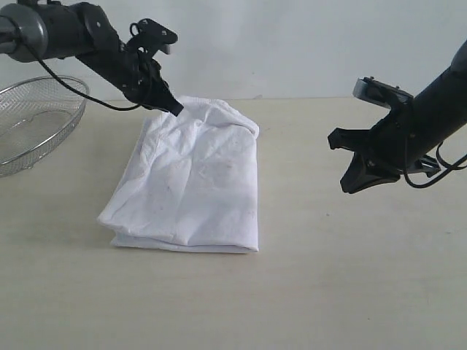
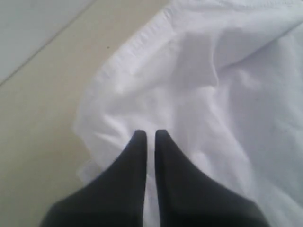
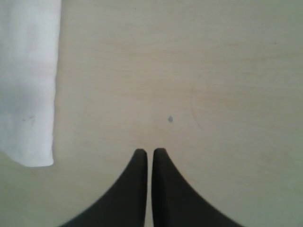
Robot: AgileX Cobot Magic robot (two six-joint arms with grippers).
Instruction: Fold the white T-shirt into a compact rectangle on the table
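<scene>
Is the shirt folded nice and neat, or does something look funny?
A bit funny. The white T-shirt is crumpled, its far edge bunches up by the left gripper, and at the near left corner a lower layer pokes out crooked. Nothing else on the table looks wrong.

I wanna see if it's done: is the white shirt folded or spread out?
Folded: the soft white cotton T-shirt lies in stacked layers, a rough rectangle.
</scene>
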